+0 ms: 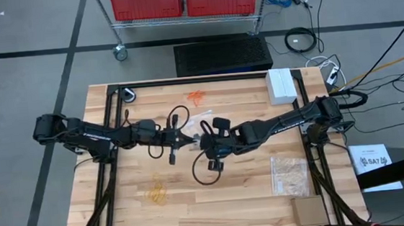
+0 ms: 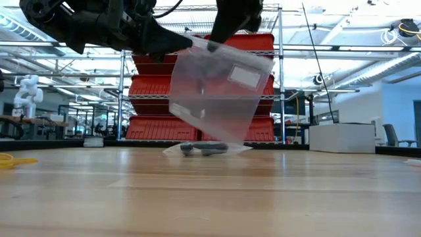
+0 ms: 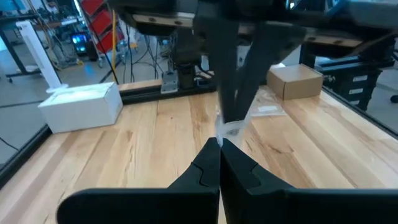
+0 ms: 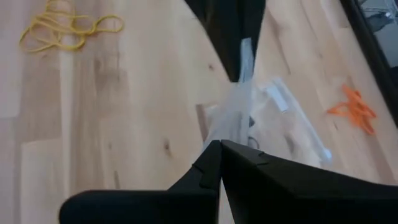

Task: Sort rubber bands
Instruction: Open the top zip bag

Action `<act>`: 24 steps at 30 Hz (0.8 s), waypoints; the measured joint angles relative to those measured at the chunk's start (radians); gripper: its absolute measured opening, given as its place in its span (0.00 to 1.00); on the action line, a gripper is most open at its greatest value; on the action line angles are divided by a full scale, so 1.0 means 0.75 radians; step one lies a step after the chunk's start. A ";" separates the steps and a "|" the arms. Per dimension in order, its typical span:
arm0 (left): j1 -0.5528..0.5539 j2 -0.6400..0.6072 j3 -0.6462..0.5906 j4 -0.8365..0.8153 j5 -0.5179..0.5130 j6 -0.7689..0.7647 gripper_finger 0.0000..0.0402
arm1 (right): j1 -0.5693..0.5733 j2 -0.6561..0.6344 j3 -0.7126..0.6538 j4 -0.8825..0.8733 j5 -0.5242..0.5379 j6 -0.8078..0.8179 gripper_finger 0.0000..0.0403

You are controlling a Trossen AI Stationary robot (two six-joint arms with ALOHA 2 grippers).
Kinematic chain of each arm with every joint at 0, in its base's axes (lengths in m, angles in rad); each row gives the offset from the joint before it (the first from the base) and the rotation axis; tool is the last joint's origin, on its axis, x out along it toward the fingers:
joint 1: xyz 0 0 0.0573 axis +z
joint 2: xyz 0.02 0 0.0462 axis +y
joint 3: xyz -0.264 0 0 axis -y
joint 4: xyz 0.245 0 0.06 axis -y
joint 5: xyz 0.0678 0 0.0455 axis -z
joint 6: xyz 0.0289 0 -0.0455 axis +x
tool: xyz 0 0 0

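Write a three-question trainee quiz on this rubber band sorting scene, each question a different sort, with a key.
1. True or false: both the left hand and the right hand are shut on the clear bag.
2. Which rubber bands lie nearest the white box? A) yellow rubber bands B) orange rubber bands C) black rubber bands
3. Fill in: in the low view the bag hangs ____ the table, above the black bands.

Key: 1 true; 2 B; 3 above.
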 joint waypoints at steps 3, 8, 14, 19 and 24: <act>0.000 0.000 0.000 0.004 -0.009 0.000 0.00 | 0.013 0.002 0.000 0.002 -0.002 0.044 0.00; -0.001 0.000 0.000 0.003 -0.009 -0.007 0.00 | 0.011 0.008 -0.103 0.105 0.011 0.104 0.00; -0.017 0.000 0.000 -0.004 -0.011 -0.008 0.00 | 0.001 0.009 -0.188 0.122 0.230 0.166 0.00; -0.030 0.000 0.000 -0.004 -0.011 -0.008 0.00 | 0.000 0.001 -0.213 0.315 0.250 0.055 0.00; -0.038 0.000 0.000 -0.005 -0.029 -0.008 0.00 | -0.035 0.001 -0.289 0.484 0.132 -0.014 0.00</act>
